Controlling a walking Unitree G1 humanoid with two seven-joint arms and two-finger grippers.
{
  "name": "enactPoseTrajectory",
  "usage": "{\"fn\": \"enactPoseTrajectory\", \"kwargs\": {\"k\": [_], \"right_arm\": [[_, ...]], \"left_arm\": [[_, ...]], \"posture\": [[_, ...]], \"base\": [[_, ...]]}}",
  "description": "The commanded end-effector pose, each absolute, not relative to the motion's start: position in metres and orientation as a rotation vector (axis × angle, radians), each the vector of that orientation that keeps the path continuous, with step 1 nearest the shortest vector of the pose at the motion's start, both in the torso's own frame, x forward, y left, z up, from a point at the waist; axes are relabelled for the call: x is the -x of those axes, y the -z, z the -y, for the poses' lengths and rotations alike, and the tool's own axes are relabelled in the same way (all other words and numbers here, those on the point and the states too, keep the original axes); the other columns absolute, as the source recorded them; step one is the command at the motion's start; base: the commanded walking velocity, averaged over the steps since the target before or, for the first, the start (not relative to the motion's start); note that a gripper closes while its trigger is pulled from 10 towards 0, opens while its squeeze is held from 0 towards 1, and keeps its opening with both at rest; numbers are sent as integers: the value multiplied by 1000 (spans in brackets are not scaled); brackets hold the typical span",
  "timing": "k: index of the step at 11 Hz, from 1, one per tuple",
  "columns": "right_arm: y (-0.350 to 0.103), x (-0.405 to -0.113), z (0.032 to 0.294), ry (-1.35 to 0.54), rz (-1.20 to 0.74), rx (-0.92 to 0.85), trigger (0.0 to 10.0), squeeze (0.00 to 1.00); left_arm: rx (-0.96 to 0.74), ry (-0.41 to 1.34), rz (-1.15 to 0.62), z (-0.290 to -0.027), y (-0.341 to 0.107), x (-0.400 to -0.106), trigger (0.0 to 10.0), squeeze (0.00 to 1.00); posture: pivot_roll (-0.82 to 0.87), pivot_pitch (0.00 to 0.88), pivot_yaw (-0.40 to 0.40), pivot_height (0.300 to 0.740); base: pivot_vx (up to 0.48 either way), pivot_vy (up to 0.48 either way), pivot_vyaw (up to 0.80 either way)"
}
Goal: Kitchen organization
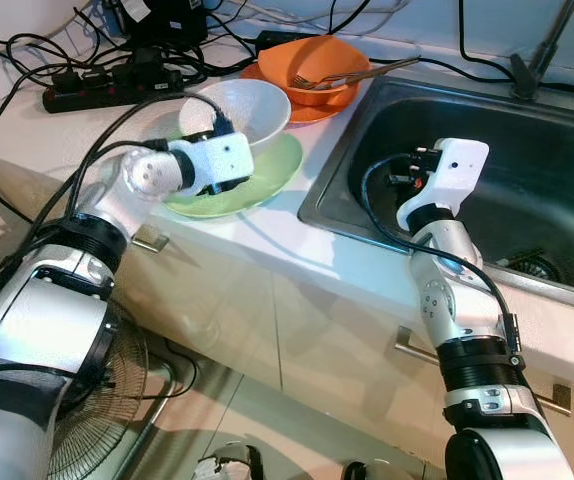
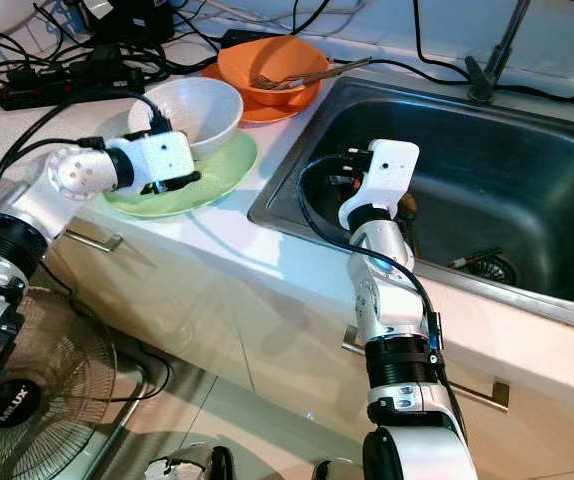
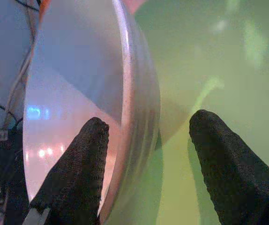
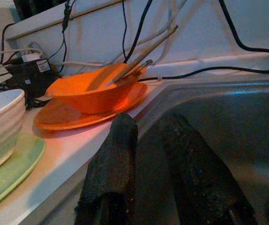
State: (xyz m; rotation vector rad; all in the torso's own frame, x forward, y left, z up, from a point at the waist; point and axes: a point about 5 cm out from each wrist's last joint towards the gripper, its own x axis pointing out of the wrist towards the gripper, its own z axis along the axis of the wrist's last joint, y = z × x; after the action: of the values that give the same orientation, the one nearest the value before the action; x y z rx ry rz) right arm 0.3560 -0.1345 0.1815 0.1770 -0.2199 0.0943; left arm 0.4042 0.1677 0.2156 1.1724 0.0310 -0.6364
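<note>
left wrist view: left gripper (image 3: 146, 140) seemingly straddles white bowl (image 3: 78, 93) rim.

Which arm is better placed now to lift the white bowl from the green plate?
Left. The left end effector is open astride the white bowl rim above the green plate. The right end effector is above the sink.

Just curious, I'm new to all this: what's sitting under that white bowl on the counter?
A green plate lies under the white bowl. The left gripper straddles the bowl's rim, and its wrist hides part of the plate.
</note>
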Motion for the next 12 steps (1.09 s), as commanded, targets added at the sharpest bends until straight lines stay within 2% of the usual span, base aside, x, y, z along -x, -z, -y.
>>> {"fn": "enactPoseTrajectory", "kwargs": {"k": [1, 2, 12], "right_arm": [[-183, -354, 136, -86, 233, -178, 10000, 0], [-183, -353, 137, -83, 232, -178, 10000, 0], [-182, -355, 136, -82, 225, -180, 10000, 0]], "left_arm": [[-1197, 622, -40, -167, -217, -406, 10000, 0], [-1203, 602, -27, -166, -217, -407, 0, 0], [-1194, 620, 47, -159, -214, -403, 0, 0]], "posture": [[52, 65, 76, 740], [51, 72, 76, 740], [72, 89, 69, 740]], "base": [[0, 0, 0], [0, 0, 0], [0, 0, 0]]}}
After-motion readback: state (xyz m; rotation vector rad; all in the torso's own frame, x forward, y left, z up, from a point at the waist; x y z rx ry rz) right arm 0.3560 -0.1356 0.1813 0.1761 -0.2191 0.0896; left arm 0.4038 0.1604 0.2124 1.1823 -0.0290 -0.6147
